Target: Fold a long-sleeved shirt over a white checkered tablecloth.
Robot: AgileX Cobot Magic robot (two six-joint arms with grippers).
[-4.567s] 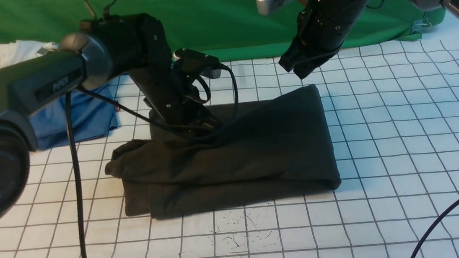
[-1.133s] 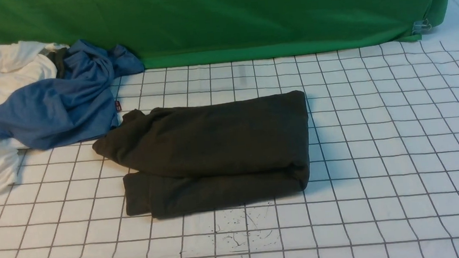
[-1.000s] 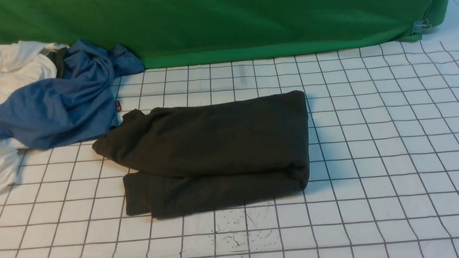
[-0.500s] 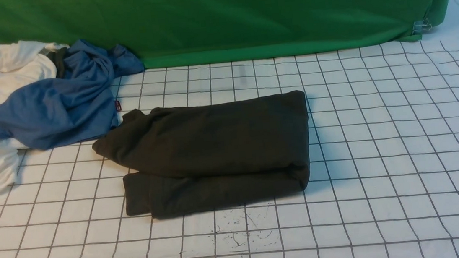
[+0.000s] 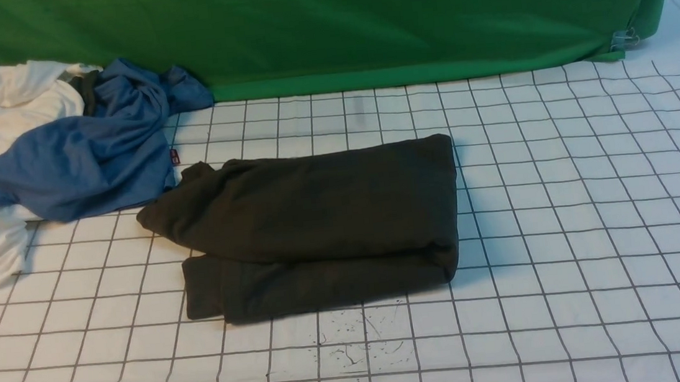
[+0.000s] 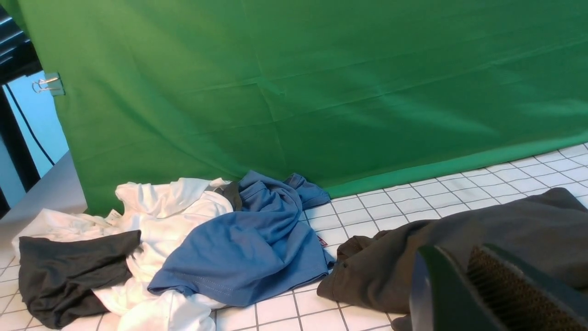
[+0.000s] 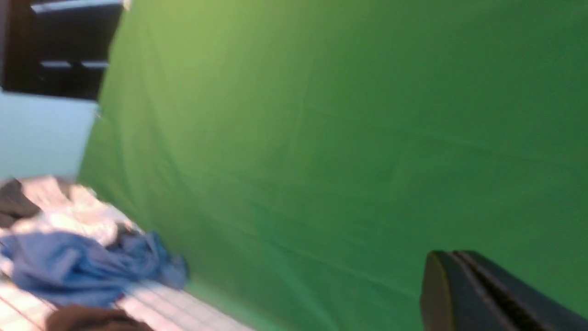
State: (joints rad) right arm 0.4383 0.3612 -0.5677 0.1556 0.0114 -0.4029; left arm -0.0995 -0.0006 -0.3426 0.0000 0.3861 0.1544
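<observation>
Long-sleeved shirt lies mid-frame in the front view as a layered, folded bundle on the white checkered tablecloth, folding likely finished; left gripper jaws slightly parted, grasping nothing; right gripper clenched empty, both clear of the cloth.

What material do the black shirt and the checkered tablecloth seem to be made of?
Black shirt: probably a soft matte knit such as cotton; it lies in thick, rounded folds without shine.
Tablecloth: apparently thin woven fabric, matte white with a printed dark grid; its lines bend over shallow wrinkles.
</observation>
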